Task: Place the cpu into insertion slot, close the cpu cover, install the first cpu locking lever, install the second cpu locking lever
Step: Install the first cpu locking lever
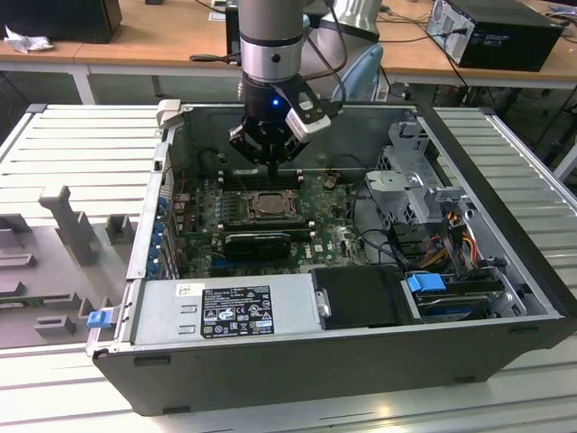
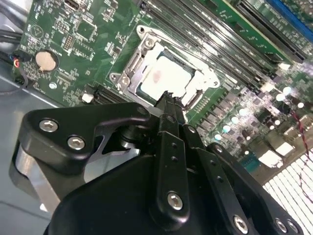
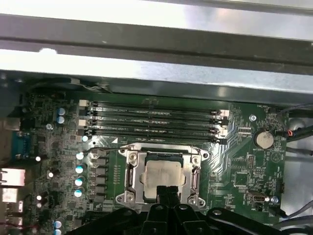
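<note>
Toward the exterior view's left, the green motherboard (image 1: 200,236) is seen inside the open computer case (image 1: 144,225). Near its middle the insertion slot (image 1: 242,211) is found. The cpu (image 3: 159,175) is seated in it, and the cpu cover (image 3: 131,172) is seemingly laid flat around the chip. Just above the slot the gripper (image 1: 273,168) is held, its fingers (image 3: 162,192) pressed together with nothing seen between them and their tips by one edge of the chip. Further right, a metal drive cage (image 1: 410,171) is mounted.
</note>
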`<state>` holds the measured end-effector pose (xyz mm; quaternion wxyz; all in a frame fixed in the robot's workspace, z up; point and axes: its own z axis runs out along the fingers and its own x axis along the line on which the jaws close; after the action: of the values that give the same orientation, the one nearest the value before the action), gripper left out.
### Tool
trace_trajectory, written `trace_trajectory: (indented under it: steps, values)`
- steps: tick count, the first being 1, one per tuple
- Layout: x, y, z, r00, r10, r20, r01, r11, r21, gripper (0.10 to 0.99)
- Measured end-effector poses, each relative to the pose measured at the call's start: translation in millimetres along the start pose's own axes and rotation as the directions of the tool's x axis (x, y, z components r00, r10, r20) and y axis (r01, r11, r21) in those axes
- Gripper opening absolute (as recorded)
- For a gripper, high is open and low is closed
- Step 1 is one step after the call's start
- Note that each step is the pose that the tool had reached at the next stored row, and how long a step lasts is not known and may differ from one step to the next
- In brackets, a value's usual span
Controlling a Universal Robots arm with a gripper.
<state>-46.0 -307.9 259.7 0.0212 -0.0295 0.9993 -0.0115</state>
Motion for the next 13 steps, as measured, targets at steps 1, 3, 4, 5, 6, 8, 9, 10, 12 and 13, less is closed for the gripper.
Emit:
trace_trajectory:
  steps: [1, 3, 4, 5, 6, 8, 9, 10, 12, 13]
  values:
    - [2.7, 0.1, -0.4, 1.0000, 0.000, 0.0001, 0.000, 1.0000, 0.000, 0.106]
    - [14.0, 0.8, -1.0, 1.0000, 0.000, 0.0001, 0.000, 1.0000, 0.000, 0.106]
    - [17.3, 1.0, -1.2, 1.0000, 0.000, 0.0000, 0.000, 1.0000, 0.000, 0.106]
    - [20.1, 1.2, -1.3, 1.0000, 0.000, -0.0001, 0.000, 1.0000, 0.000, 0.106]
    - [26.9, 1.8, -1.6, 1.0000, 0.000, 0.0000, 0.000, 1.0000, 0.000, 0.106]
    - [31.5, 2.2, -1.8, 1.0000, 0.000, 0.0000, 0.000, 1.0000, 0.000, 0.106]
    - [38.0, 2.8, -2.1, 1.0000, 0.001, 0.0000, -0.001, 1.0000, 0.000, 0.106]
    - [41.8, 3.0, -2.2, 1.0000, 0.001, 0.0000, -0.001, 1.0000, 0.000, 0.106]
    - [51.3, 3.6, -2.7, 1.0000, 0.001, 0.0000, -0.001, 1.0000, 0.000, 0.106]
    - [58.8, 4.2, -3.0, 1.0000, 0.001, -0.0001, -0.001, 1.0000, 0.000, 0.106]
